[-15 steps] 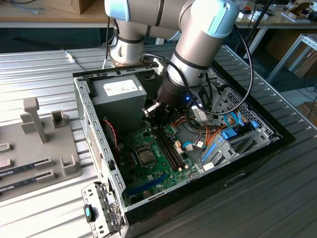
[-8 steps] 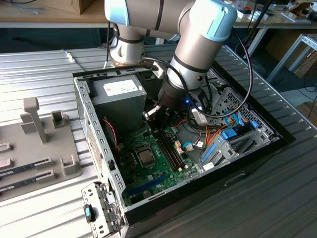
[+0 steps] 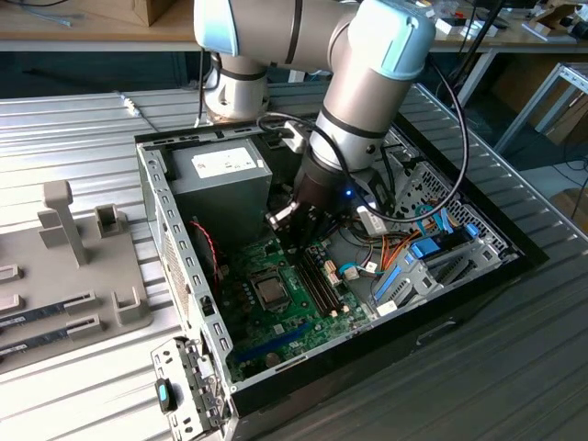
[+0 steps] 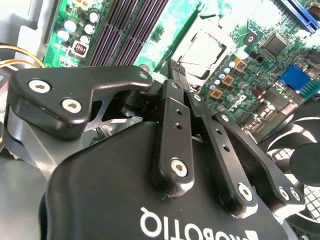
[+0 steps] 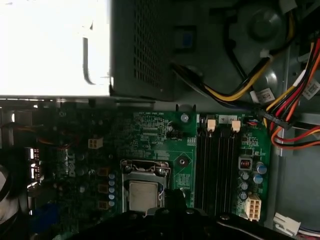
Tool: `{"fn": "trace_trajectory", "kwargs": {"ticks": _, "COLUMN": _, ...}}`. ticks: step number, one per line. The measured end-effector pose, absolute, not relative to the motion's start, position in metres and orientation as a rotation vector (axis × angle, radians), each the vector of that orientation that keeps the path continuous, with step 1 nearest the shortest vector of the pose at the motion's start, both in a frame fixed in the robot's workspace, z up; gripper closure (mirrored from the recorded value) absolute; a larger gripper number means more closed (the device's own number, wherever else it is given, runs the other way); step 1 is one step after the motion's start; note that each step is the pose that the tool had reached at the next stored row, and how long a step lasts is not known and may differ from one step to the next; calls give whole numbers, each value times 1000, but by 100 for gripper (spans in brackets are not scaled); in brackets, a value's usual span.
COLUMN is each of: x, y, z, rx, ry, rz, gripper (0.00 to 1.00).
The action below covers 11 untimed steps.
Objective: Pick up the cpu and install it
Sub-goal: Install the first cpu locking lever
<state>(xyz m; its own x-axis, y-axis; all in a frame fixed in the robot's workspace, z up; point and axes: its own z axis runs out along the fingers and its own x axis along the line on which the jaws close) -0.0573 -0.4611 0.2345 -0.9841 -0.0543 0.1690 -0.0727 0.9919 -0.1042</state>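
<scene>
- Across the middle of the exterior view lies an open computer case (image 3: 175, 248), its side off, resting on a ribbed metal table (image 3: 83, 138).
- Inside it, a grey power supply (image 3: 225, 175) fills the upper left corner, a green motherboard (image 3: 294, 322) covers the floor, and a tangle of orange and blue cables (image 3: 404, 253) sits toward the exterior view's right.
- Seated in the motherboard's socket is the cpu (image 3: 270, 292), silvery top up; it also appears at the lower centre in the first wrist view (image 5: 142, 196) and at the upper centre in the second wrist view (image 4: 202, 52).
- Dark memory slots (image 3: 317, 280) run just beside the socket, on the exterior view's right of it.
- Left of the case, a grey fixture tray (image 3: 78, 276) rests on the table.
- Reaching down from the top of the frame, the arm bends steeply into the case, its gripper (image 3: 296, 237) hanging over the board just above the cpu and memory slots.
- Seen in the second wrist view, the gripper's fingers (image 4: 177, 75) are pressed together with nothing between them.
</scene>
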Motion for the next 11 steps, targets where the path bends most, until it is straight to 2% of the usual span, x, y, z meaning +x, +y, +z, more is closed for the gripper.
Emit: {"fn": "trace_trajectory", "kwargs": {"ticks": 11, "x": -58, "y": -471, "z": 220, "rx": 95, "ry": -2968, "rz": 173, "gripper": 90}}
